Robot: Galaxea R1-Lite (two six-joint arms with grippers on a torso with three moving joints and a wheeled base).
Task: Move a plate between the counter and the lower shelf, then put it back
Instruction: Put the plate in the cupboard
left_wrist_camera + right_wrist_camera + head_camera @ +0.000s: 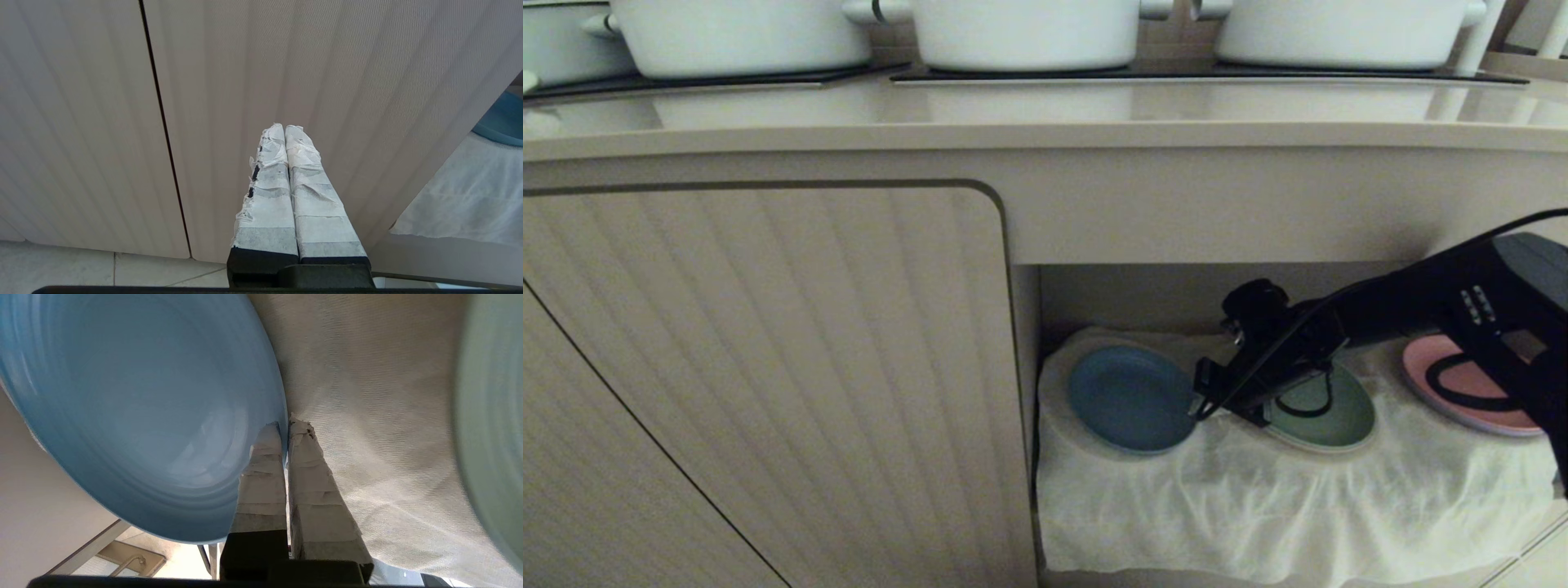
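The light-blue plate (1131,398) is at the left end of the lower shelf (1258,506), over its white cloth. My right gripper (1202,402) reaches into the recess from the right and is shut on the plate's right rim. In the right wrist view the taped fingers pinch that rim (286,426), and the plate (135,408) fills the space beside them. I cannot tell whether the plate's far edge still rests on the cloth. The counter (1045,114) runs above. My left gripper (284,130) is shut and empty, facing the ribbed cabinet door (327,61).
A green plate (1327,416) lies just right of the gripper, and a pink plate (1462,392) lies at the far right under my arm. White pots (1025,33) stand on the cooktop. The ribbed door (768,367) closes off the left side.
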